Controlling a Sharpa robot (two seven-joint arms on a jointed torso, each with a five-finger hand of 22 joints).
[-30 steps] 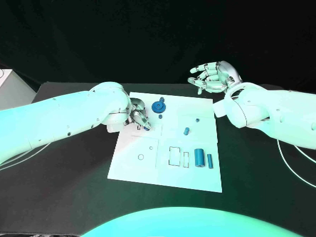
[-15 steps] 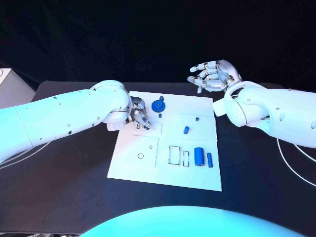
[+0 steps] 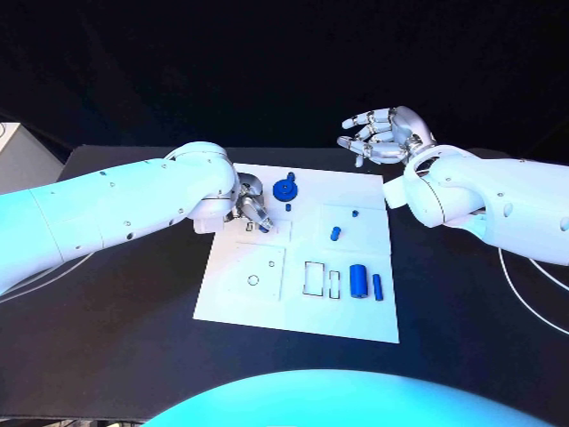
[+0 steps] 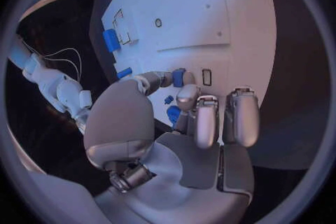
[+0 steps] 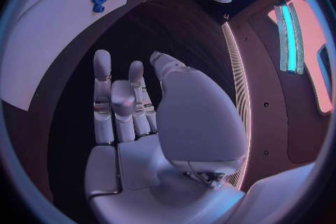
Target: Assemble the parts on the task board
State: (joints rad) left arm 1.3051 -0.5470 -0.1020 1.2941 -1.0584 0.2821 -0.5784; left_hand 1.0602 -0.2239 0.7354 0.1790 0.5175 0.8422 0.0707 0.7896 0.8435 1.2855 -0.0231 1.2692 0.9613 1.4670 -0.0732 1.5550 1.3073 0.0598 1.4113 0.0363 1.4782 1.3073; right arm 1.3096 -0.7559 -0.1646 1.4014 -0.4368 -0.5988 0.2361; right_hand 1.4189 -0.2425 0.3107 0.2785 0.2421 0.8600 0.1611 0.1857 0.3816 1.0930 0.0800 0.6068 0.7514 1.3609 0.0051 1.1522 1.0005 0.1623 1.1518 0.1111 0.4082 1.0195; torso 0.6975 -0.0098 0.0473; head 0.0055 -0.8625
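The left hand [image 3: 250, 206] was low over the far-left part of the task board [image 3: 240, 294], its fingers [image 4: 207, 123] curled downward toward the plate. A small blue part [image 4: 179, 77] sat between the thumb tip and a fingertip in the left wrist view, just beside a small rectangular slot [image 4: 206, 77]; it looked pinched, held by its short sides. Another blue piece [image 4: 173, 114] showed behind the fingers, but whether it was touched could not be told.

The part looked rigid, light and smooth, so it would likely slip or twist under a loose pinch; a firm hold across its flat faces, leaving its lower end free for the slot, seemed the sound grip.

Farther out, a blue gear [image 3: 284, 190] stood at the board's far edge, with a short peg [image 3: 336, 235] near the middle and a thick cylinder [image 3: 357, 284] beside a thinner one [image 3: 377, 288] at the near right.

The right hand [image 3: 385, 136] hung above the surface [image 3: 118, 338] past the board's far right corner, fingers spread and empty.
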